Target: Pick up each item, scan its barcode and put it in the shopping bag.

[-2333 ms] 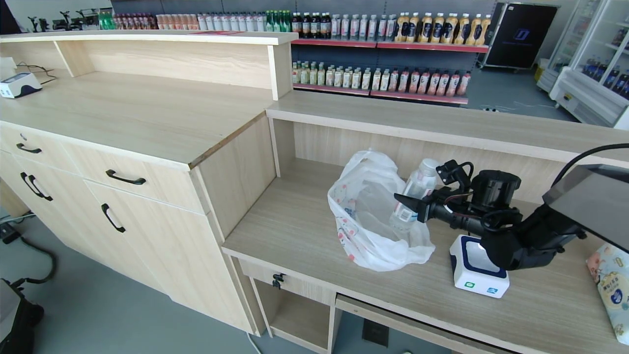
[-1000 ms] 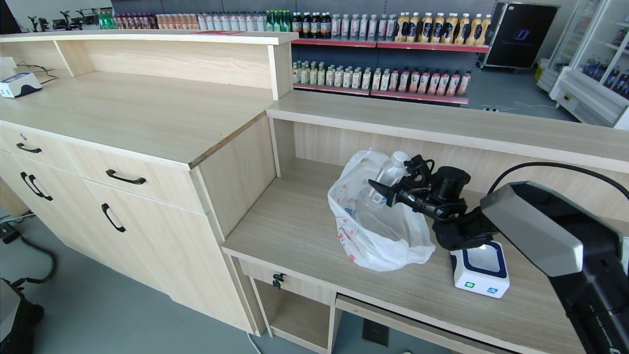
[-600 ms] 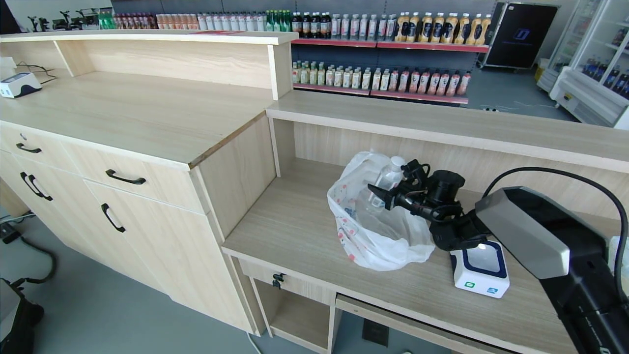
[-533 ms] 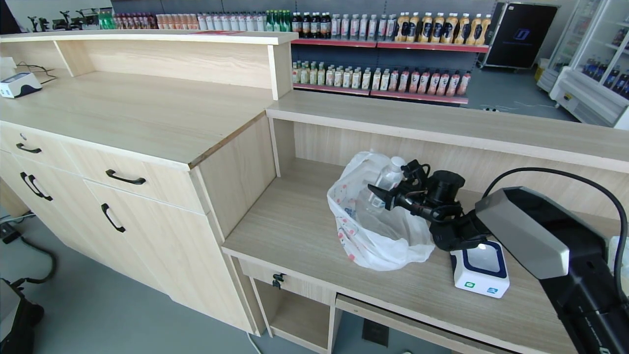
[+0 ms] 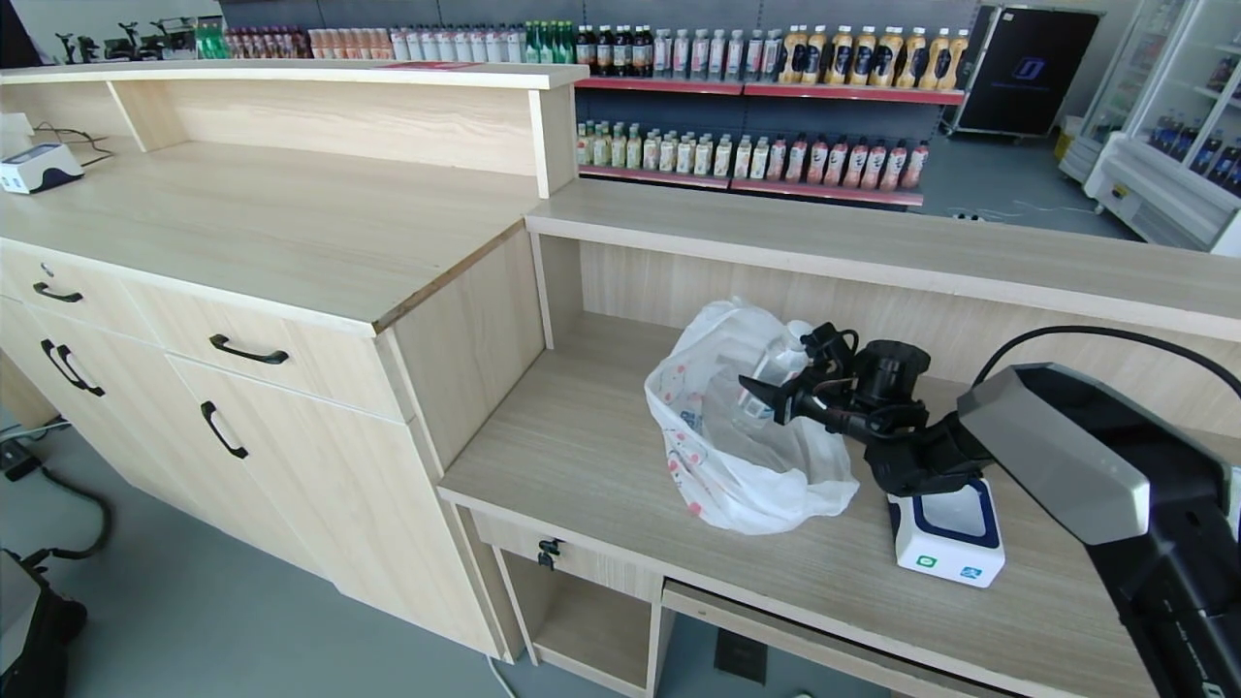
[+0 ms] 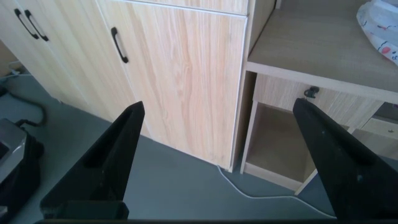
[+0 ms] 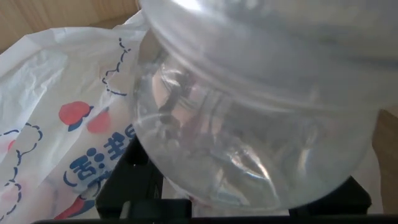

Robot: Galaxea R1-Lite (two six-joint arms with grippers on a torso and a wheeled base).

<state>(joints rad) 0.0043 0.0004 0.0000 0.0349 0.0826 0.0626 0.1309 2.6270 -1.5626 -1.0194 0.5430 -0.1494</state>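
Note:
A clear plastic water bottle hangs tilted in the mouth of the white shopping bag, its lower half down among the bag's folds. My right gripper is shut on the bottle, reaching over the bag from the right. In the right wrist view the bottle sits very close, with the printed bag beneath it. My left gripper is open and holds nothing, held high in front of the cabinet.
The white and blue barcode scanner stands on the low counter just right of the bag, under my right arm. A taller counter and its cabinet doors are to the left. Drink shelves line the back wall.
My right arm carried the bottle left from above the scanner to the bag. In the last half second the bottle has sunk lower into the bag's opening.

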